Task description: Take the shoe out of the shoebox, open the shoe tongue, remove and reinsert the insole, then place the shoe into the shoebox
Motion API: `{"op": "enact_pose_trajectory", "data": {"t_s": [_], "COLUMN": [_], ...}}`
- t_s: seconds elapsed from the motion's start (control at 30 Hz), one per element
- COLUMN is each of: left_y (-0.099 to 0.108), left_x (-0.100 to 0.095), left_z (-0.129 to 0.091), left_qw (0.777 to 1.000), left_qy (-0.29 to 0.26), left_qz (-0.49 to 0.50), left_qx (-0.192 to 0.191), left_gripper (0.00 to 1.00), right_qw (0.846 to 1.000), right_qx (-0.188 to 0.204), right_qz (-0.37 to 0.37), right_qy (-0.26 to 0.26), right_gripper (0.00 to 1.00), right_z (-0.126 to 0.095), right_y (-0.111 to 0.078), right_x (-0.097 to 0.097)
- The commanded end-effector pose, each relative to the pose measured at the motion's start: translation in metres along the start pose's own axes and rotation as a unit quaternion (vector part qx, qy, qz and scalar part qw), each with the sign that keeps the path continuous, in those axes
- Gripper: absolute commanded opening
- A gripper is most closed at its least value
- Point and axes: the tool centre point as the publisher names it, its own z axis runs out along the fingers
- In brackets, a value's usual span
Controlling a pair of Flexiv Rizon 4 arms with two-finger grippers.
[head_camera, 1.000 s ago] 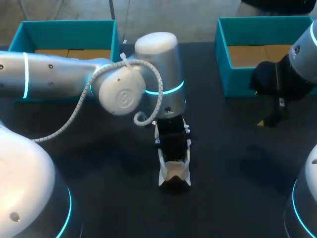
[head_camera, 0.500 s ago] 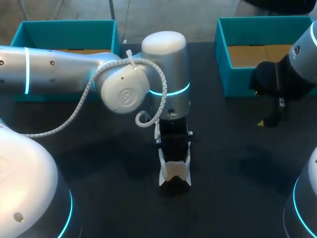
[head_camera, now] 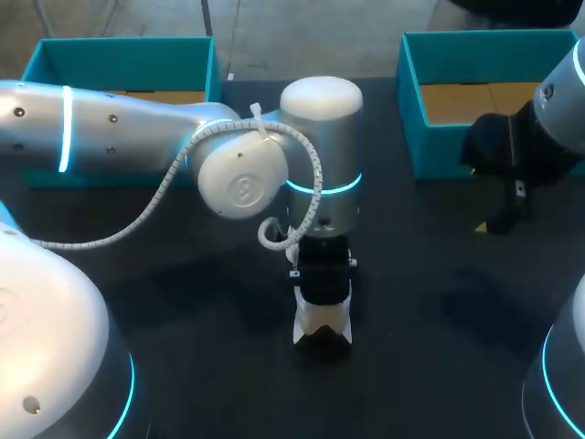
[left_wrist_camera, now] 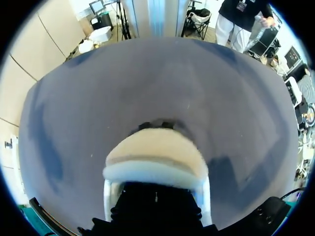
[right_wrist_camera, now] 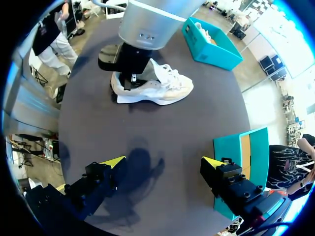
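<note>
A white and cream shoe [head_camera: 321, 326] stands on the dark table [head_camera: 430, 329] near the middle, its heel toward me. My left gripper [head_camera: 322, 276] hangs straight down over the shoe's opening, and its fingertips are hidden inside. From the right wrist view, the shoe [right_wrist_camera: 165, 87] shows side-on, with the left gripper [right_wrist_camera: 129, 66] at its heel end. In the left wrist view only the cream heel [left_wrist_camera: 156, 150] shows ahead of the black gripper body. My right gripper [right_wrist_camera: 163, 162] stands open and empty by the right teal shoebox [head_camera: 413, 101].
A second teal shoebox [head_camera: 55, 57] sits at the back left, behind my left arm. The right box shows a bare cardboard floor. My left arm's elbow and cable hang over the table's middle. My robot's white bases fill the near corners.
My left arm's wrist and elbow have swung to the right and slightly nearer, above the shoe. The shoe has stayed in place. My right arm has not moved.
</note>
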Motion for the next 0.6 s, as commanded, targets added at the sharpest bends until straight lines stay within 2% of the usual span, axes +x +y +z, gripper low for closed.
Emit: {"op": "enact_pose_trajectory", "data": {"t_s": [0.03,0.17,0.37,0.6], "left_y": [-0.003,0.003,0.020,0.034], "left_x": [0.006,0.013,0.021,0.022], "left_z": [-0.028,-0.045,-0.058,-0.056], "left_qw": [0.999,0.995,0.985,0.978], "left_qy": [0.008,0.013,0.012,0.023], "left_qz": [-0.009,-0.022,-0.050,-0.072], "left_qx": [-0.043,-0.095,-0.167,-0.192], "left_gripper": [0.00,0.00,0.00,0.00], "right_qw": [1.000,1.000,1.000,1.000], "right_qx": [0.001,0.001,0.001,0.001], "right_qz": [0.000,0.000,0.000,0.000], "right_qy": [-0.001,-0.001,-0.001,-0.001], "right_gripper": [1.00,1.00,1.00,1.00], "right_z": [0.001,0.001,0.001,0.001], "right_y": [0.000,0.000,0.000,0.000], "right_x": [0.001,0.001,0.001,0.001]}}
